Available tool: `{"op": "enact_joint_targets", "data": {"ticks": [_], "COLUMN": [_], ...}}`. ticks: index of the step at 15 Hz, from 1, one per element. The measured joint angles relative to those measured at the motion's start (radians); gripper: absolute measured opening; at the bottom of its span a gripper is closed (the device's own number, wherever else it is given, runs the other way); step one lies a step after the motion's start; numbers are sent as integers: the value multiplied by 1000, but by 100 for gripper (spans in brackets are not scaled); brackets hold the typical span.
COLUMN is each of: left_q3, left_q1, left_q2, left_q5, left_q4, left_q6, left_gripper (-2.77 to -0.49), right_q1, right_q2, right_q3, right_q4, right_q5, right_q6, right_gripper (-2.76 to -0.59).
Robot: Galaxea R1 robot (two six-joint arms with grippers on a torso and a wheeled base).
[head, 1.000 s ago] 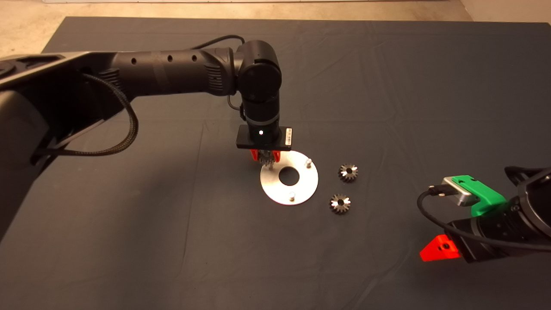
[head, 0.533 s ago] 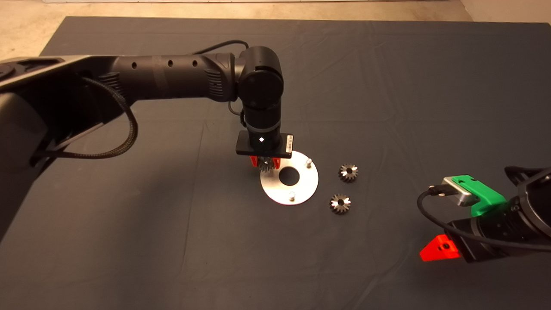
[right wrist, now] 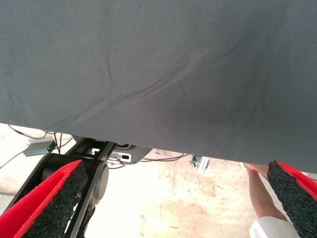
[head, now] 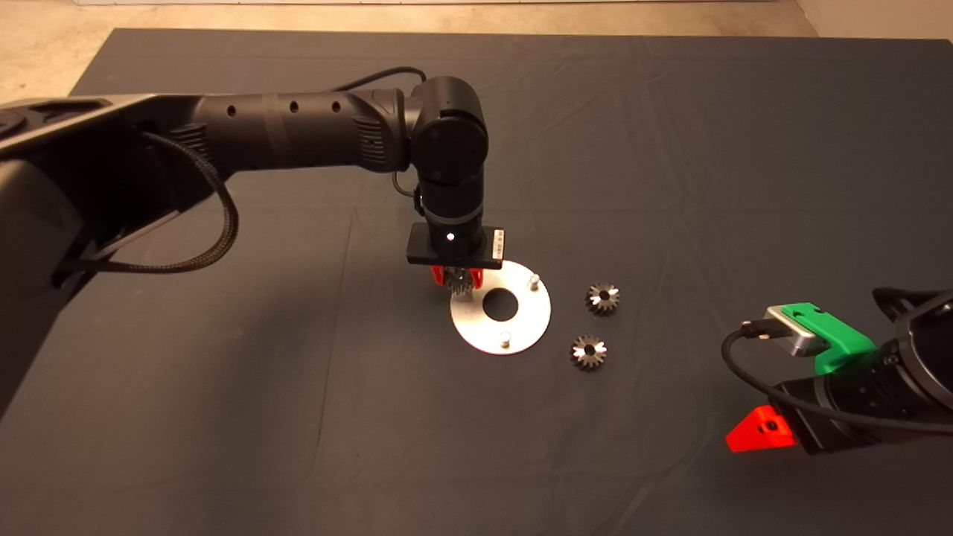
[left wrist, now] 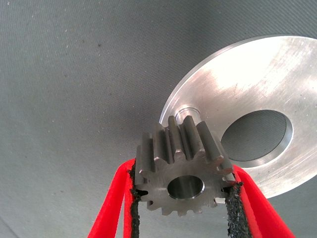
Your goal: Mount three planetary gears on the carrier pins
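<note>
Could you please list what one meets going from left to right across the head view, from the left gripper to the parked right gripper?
Left gripper holding a gear → silver disc → the gear nearer the mat's front edge → the farther loose gear → right gripper.

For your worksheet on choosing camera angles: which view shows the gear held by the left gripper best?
The left wrist view: the held gear shows large in it, teeth and bore clear, clamped between the left gripper fingers. The head view shows only a sliver of it under the wrist. The right wrist view shows none.
</note>
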Motion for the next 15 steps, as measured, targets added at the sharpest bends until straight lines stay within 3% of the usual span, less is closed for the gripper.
{"op": "enact_joint_targets", "data": {"ticks": [6,10,15], "left_q3": [-2,-8,-11], "left_q1": [0,0,0], "left_q2": [2,11,12], "left_q5": [-3,-26,-26], "left_q4": [-1,0,0], "left_q6": [0,0,0], "left_gripper": [-240,-240,-240], "right_q1": [0,0,0], "right_q2": [0,0,0], "right_q3": [0,0,0], "right_q4": [0,0,0], "right_q5": [0,0,0], "right_q6": [0,0,0], "right_gripper": [-62,-62,-62]}}
